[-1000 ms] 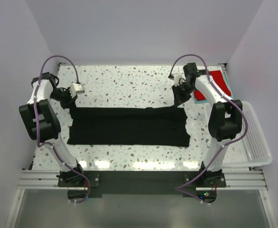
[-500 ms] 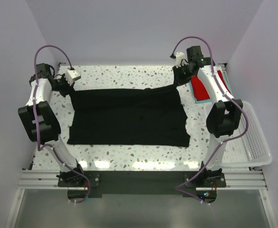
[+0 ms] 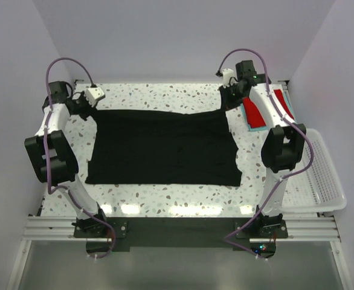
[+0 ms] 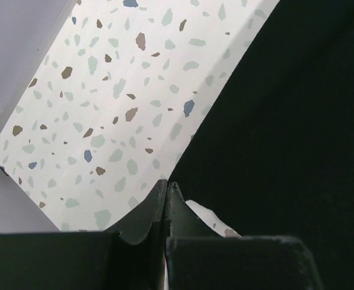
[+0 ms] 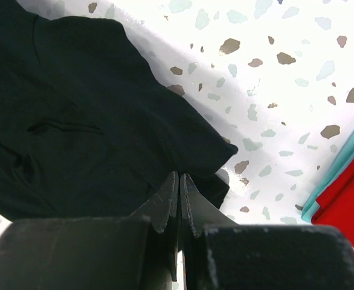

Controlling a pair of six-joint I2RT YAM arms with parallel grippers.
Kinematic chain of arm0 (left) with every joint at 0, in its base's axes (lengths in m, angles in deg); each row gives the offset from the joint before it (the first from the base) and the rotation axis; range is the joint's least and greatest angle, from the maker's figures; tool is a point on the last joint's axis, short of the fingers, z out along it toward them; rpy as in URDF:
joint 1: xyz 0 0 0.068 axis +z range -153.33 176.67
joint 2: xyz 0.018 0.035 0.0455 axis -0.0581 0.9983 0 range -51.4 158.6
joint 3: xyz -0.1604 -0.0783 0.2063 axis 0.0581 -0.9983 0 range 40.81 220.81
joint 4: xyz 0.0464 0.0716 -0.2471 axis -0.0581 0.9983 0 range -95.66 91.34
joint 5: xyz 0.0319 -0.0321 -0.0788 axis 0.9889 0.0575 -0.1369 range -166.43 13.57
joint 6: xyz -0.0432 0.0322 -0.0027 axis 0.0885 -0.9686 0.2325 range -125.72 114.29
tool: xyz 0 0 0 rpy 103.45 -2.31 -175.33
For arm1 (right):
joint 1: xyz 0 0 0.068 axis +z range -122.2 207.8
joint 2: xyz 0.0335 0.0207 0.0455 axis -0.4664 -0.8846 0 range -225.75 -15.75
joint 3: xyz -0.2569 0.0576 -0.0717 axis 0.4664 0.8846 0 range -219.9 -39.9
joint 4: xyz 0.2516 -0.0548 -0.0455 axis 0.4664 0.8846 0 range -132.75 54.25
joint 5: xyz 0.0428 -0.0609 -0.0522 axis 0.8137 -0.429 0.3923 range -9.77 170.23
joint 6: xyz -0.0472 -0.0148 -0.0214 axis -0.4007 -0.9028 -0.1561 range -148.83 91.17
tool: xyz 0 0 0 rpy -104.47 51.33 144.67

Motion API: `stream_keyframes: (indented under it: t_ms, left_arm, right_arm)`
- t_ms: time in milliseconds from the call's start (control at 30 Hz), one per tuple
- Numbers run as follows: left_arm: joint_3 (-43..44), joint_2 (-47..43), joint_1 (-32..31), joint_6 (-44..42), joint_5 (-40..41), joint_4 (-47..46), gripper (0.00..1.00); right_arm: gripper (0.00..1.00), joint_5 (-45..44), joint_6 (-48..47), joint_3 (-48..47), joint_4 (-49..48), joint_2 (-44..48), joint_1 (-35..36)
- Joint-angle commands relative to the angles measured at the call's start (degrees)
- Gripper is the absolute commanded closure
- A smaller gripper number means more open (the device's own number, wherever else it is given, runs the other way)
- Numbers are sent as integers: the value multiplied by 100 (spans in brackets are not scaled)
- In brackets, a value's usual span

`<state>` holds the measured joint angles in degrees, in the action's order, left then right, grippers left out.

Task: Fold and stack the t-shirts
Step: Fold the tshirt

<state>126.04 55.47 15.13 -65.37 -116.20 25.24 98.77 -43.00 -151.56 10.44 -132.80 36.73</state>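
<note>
The left claw [image 3: 94,110] and the right claw [image 3: 228,106] each pinch a far corner of the soft black cloth t-shirt [image 3: 165,148], spread on the speckled white table [image 3: 165,96]. If a corner slips out, the fold may go crooked.

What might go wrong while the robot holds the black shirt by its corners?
1. The left gripper and right gripper each pinch only a small bit of the black t-shirt at a far corner. A corner might slip out and leave it crooked.
2. The right gripper is close to the red t-shirt, so it might bump or drag it.
</note>
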Motion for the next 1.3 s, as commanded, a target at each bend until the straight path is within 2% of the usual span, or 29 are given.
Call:
stream_keyframes:
  t_ms: [0, 367, 567, 867, 1267]
  left_arm:
    - [-208, -403, 17, -353, 92, -58, 100]
    - [-832, -702, 149, -1425, 276, 663, 100]
    - [-1323, -729, 202, -2120, 460, 1401, 100]
    - [-1957, -466, 158, -1637, 646, 1042, 100]
    - [-2186, -324, 97, -1681, 786, 1032, 100]
  right_arm:
    - [100, -71, -24, -41, -11, 156, -40]
    - [100, -18, -182, 1119, -45, 763, -49]
    - [100, -70, -226, 1849, -291, 956, -40]
    - [100, -44, -191, 2507, -529, 737, -23]
    - [100, -114, -253, 2825, -705, 640, 4]
